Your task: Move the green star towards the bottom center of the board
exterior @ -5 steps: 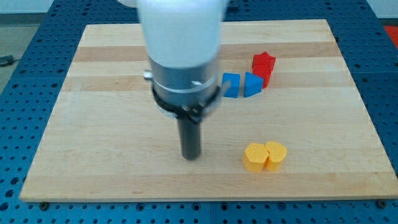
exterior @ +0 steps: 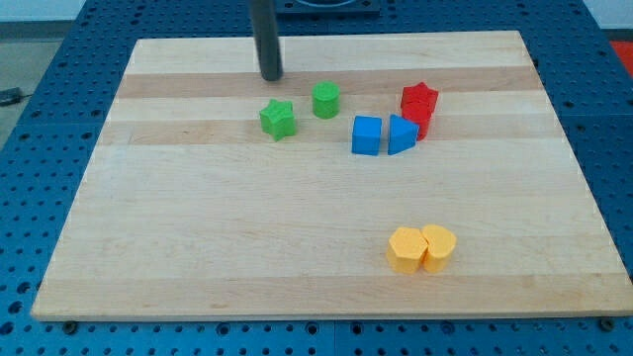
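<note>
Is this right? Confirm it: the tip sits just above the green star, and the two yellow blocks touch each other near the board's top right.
Not quite. The camera view shows my tip just above the green star, and the two yellow blocks do touch, but they sit near the board's bottom right, not its top right.

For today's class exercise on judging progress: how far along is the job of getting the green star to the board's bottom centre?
Done: nothing yet; the green star sits in the board's upper half, beside a green cylinder-like block. In hand: my tip stands just above the star toward the view's top, not touching. Left: the whole push down to the bottom centre.
</note>
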`<action>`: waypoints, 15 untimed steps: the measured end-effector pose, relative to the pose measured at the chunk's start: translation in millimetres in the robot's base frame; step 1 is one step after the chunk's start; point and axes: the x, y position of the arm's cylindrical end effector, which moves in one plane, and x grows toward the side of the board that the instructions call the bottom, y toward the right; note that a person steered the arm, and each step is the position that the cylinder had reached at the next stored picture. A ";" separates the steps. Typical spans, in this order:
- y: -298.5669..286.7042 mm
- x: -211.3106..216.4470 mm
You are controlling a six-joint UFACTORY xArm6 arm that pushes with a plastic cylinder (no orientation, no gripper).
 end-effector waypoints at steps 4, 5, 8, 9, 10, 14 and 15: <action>-18.3 103.9; -47.4 103.5; -123.1 136.8; -123.1 168.8; -99.3 183.0; -76.9 140.6; -47.4 143.7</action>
